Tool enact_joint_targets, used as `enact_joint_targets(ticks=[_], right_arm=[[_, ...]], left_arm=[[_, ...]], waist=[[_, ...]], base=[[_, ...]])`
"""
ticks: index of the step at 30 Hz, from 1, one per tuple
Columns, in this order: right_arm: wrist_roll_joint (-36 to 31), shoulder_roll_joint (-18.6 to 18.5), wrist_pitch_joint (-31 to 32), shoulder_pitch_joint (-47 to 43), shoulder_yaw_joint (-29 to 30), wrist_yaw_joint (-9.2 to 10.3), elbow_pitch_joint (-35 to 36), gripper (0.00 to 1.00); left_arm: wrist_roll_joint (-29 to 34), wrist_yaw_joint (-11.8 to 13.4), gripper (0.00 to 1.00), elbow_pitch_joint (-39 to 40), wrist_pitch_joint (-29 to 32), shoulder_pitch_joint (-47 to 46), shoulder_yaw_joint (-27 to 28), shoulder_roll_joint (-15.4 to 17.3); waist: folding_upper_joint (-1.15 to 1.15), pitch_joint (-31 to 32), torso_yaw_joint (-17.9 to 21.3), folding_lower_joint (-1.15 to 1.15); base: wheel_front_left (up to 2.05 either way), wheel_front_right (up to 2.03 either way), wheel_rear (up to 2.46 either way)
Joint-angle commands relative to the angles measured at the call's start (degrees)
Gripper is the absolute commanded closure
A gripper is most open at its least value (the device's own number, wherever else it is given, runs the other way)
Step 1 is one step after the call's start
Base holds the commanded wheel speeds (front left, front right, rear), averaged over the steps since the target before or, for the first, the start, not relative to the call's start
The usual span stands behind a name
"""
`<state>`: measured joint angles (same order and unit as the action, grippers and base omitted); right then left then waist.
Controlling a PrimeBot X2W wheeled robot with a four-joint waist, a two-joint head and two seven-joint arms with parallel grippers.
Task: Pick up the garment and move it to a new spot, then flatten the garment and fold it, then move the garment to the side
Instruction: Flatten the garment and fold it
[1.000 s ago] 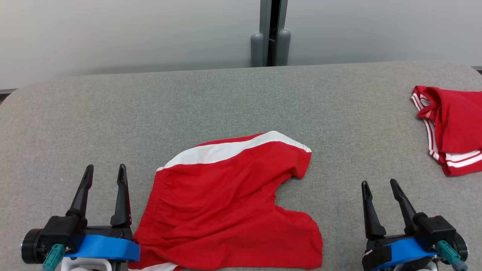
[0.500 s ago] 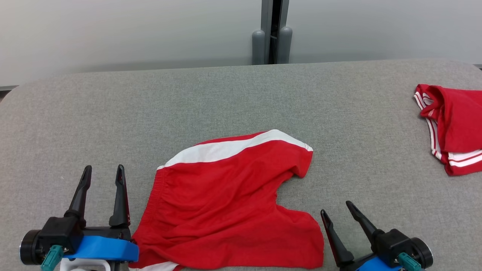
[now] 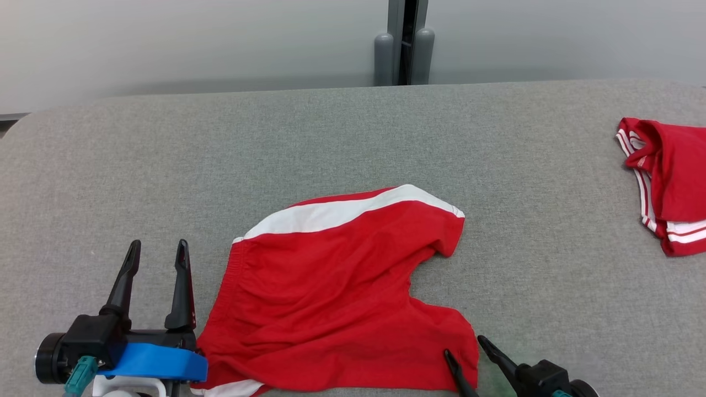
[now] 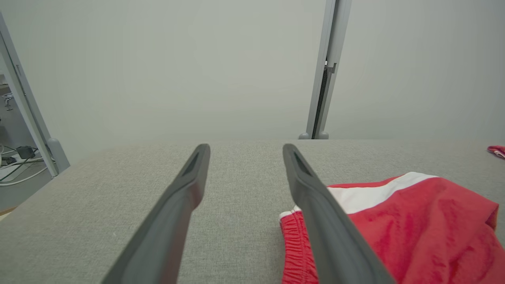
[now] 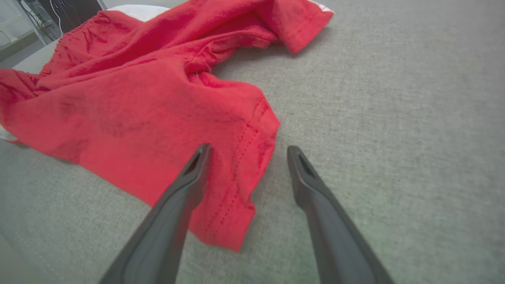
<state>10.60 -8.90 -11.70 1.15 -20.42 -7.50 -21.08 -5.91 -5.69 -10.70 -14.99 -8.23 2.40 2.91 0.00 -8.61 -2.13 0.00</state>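
Red shorts (image 3: 331,298) lie rumpled at lower centre of the head view on the grey table (image 3: 331,138). The right gripper (image 5: 248,150) is spread across their hem corner at the bottom edge. The left gripper (image 3: 158,242), also spread, sits beside the waistband. This looks like the pickup step; next, the right fingers should pinch the hem.

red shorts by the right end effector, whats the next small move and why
Probably lower the right end effector onto the leg hem of the red shorts and close. Its open fingers appear to straddle that hem, and the shorts lie crumpled on the grey table, not yet lifted.
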Motion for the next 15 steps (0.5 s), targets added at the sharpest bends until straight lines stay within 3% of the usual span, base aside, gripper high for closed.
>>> enact_joint_targets(ticks=[1,4,5,6,7,8,9,15], right_arm=[[0.0,0.3,-0.6,1.1,-0.4,0.04,-0.7,0.00],[0.6,0.7,-1.3,2.2,-1.2,0.03,-3.0,0.04],[0.7,0.8,-1.5,2.6,-1.5,0.04,-3.4,0.26],[0.9,0.8,-1.9,3.1,-1.6,0.03,-3.7,0.65],[1.0,0.9,-2.2,3.5,-1.7,0.04,-3.9,0.79],[1.1,0.9,-2.5,3.7,-1.7,0.04,-4.0,0.85],[1.1,1.0,-2.6,3.9,-1.9,0.03,-4.2,0.98],[0.2,0.9,-3.4,4.5,-0.7,0.03,-2.0,1.00]], left_arm=[[0.4,-0.2,0.00,-0.2,-0.3,-0.6,0.1,0.1],[0.5,-0.3,0.00,-0.2,-0.3,-0.7,0.0,0.1],[0.5,-0.3,0.00,-0.2,-0.3,-0.6,0.0,0.1],[0.5,-0.3,0.00,-0.2,-0.3,-0.6,0.0,0.1],[0.3,-0.3,0.00,-0.2,-0.3,-0.5,0.0,0.1],[0.2,-0.3,0.00,-0.2,-0.3,-0.4,-0.1,0.1],[0.1,-0.3,0.00,-0.3,-0.3,-0.3,-0.1,0.1],[-0.6,0.3,0.00,-0.3,-0.3,-0.3,-0.8,0.1]], waist=[[0.00,-0.1,-0.2,0.00],[0.00,-0.3,-0.6,0.00],[0.00,-0.4,-0.7,0.00],[0.00,-0.4,-0.8,0.00],[0.00,-0.4,-0.8,0.00],[0.00,-0.4,-0.9,0.00],[0.00,-0.4,-0.9,0.00],[0.00,-0.7,-1.0,0.00]], base=[[0.00,0.00,0.00],[0.00,0.00,0.00],[0.00,0.00,0.00],[0.00,0.00,0.00],[0.00,0.00,0.00],[0.00,0.00,0.00],[0.00,0.00,0.00],[0.00,0.00,0.00]])
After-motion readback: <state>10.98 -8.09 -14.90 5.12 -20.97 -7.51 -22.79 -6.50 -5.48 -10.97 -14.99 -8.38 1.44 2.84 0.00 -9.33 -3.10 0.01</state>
